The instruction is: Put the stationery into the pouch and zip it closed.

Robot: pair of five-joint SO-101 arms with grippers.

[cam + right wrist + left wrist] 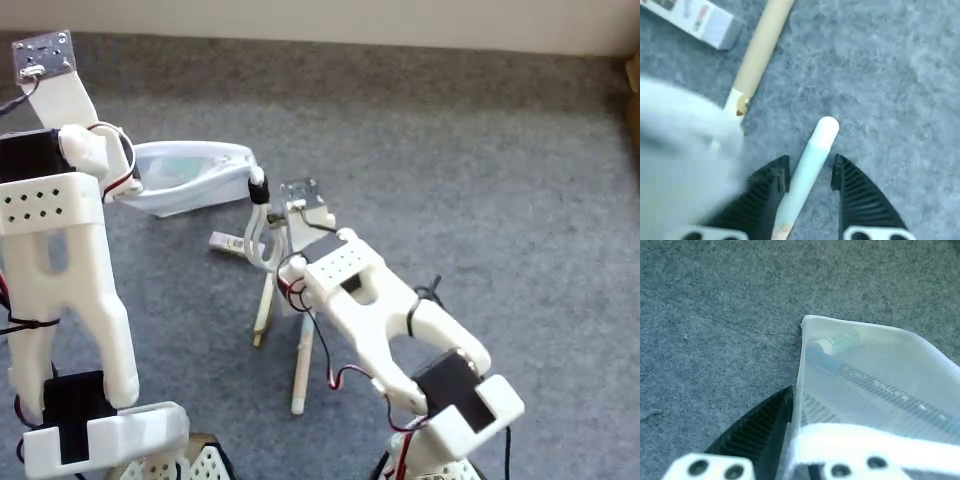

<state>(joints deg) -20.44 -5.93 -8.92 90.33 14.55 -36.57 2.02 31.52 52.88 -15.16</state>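
A translucent white pouch (190, 175) lies on the grey carpet, and my left gripper (125, 182) is shut on its left end. In the left wrist view the pouch (875, 385) edge is pinched in the left gripper (795, 412), and a green-and-white item (837, 341) shows inside. My right gripper (260, 215) is down on the carpet below and right of the pouch, open. In the right wrist view, the right gripper's (810, 167) black jaws stand apart on either side of a pale pen (815, 150). A beige pencil (760, 50) and an eraser box (695, 17) lie beyond.
On the carpet below the pouch lie the eraser box (228, 243), the beige pencil (265, 305) and the white pen (302, 365), partly under the right arm. Open carpet stretches to the right. A wall runs along the far edge.
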